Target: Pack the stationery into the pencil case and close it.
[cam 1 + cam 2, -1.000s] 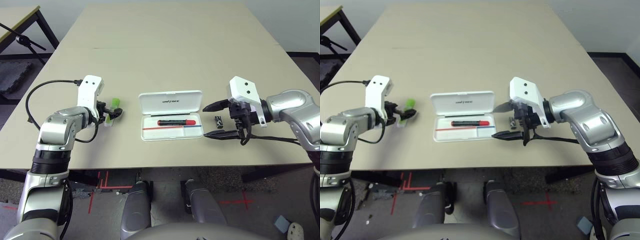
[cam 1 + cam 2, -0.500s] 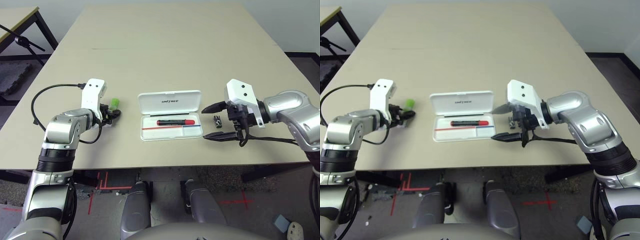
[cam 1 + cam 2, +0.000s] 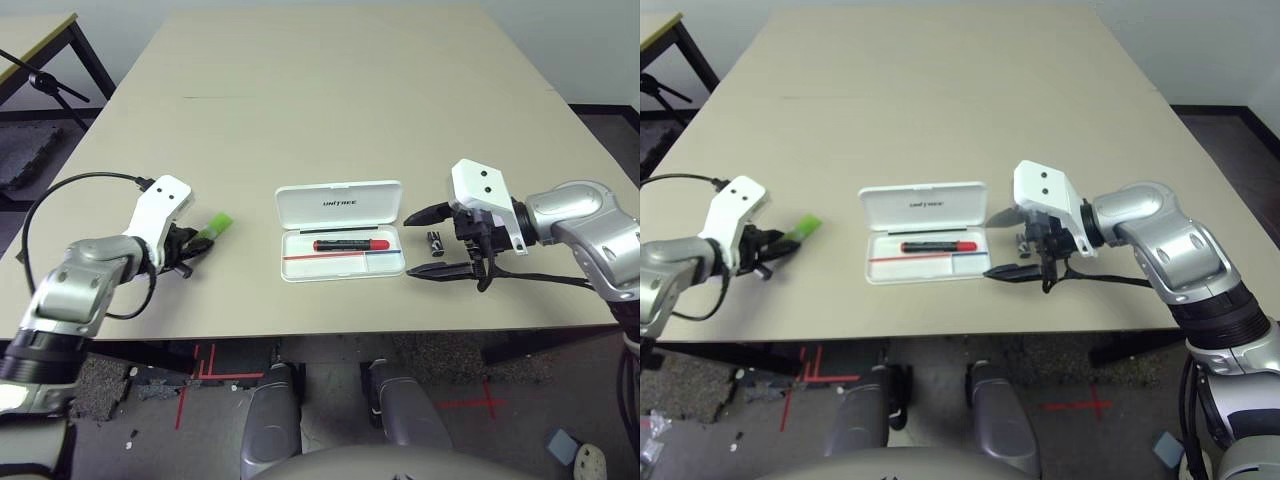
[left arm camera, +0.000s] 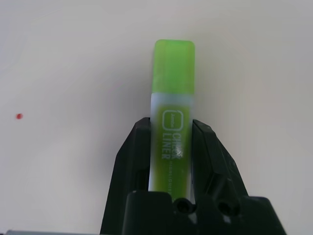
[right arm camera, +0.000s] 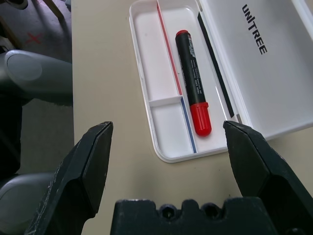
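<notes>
The white pencil case (image 3: 340, 202) lies open mid-table, its lid flat behind the tray. A black marker (image 3: 352, 244) with a red cap lies in the tray (image 5: 157, 68). My left gripper (image 3: 190, 246) is shut on the lime-green highlighter (image 4: 173, 73), well left of the case; the cap end sticks out past the fingers (image 4: 137, 147). My right gripper (image 3: 411, 244) stands open just right of the case, its tips level with the tray's right end. A tiny black-and-silver piece (image 3: 436, 241) lies on the table between its fingers.
A black cable (image 3: 70, 190) loops from my left wrist over the table's left part. A second table with a black stand (image 3: 45, 75) is off the far left corner. The near table edge (image 3: 320, 333) runs close below the case.
The left gripper closed on the highlighter and carried it left and toward the table's near edge. The right gripper has barely moved.
</notes>
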Tool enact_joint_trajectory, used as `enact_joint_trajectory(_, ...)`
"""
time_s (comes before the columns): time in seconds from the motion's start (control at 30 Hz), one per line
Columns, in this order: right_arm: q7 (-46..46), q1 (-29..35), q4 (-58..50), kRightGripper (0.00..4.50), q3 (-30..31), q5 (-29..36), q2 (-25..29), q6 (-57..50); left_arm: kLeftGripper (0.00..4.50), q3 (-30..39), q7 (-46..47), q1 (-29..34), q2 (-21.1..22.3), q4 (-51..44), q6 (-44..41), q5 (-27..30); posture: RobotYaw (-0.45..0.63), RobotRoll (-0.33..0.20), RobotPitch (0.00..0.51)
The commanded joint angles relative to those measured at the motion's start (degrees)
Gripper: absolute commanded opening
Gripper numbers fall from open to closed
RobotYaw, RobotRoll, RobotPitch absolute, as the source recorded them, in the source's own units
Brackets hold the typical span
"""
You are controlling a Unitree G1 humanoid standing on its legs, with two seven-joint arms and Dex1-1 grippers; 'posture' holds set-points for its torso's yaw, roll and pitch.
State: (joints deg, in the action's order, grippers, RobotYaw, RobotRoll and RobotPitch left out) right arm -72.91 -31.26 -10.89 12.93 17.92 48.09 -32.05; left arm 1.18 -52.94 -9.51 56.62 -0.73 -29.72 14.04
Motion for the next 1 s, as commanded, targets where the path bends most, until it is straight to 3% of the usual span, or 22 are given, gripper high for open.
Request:
enact_joint_trajectory(0.03, -0.5, -0.2, 1.2, 4.5, 0.3, -0.5, 0.1, 0.9, 1.08, 3.5, -10.2, 4.1, 2.7, -4.2, 5.9, 5.0, -0.02, 0.0, 0.127)
enact_joint_trajectory(0.2, -0.7, 0.2, 2.5, 4.5, 0.3, -0.6, 0.3, 1.3, 1.08, 4.4, -14.1, 7.0, 4.2, -14.2, 3.4, 8.7, -0.02, 0.0, 0.127)
enact_joint_trajectory(0.37, -0.8, 0.6, 3.6, 4.5, 0.5, -1.0, 0.3, 1.8, 1.08, 0.9, -13.7, 4.0, 3.6, -21.9, 0.6, 9.3, -0.02, 0.0, 0.127)
enact_joint_trajectory(0.47, -0.8, 0.6, 4.5, 4.5, 0.6, -1.2, 0.2, 2.2, 1.08, -4.7, -12.1, -1.2, 2.2, -23.7, -0.6, 5.9, -0.02, 0.0, 0.125)
enact_joint_trajectory(0.73, -0.5, 1.8, 4.8, 4.5, 0.2, -1.4, 0.3, 2.2, 1.08, -17.5, -10.0, -14.8, -4.1, -23.1, -4.0, -1.2, -0.04, 0.0, 0.124)
enact_joint_trajectory(0.87, 0.0, 2.5, 4.8, 4.5, 0.0, -1.6, 0.2, 2.2, 1.08, -24.6, -8.7, -21.3, -10.8, -19.1, -3.3, -6.5, -0.06, 0.0, 0.122)
enact_joint_trajectory(1.0, 0.4, 2.7, 4.5, 4.5, -0.1, -1.7, 0.0, 2.0, 1.08, -27.3, -8.3, -25.1, -15.7, -17.5, -4.4, -8.0, -0.07, 0.0, 0.118)
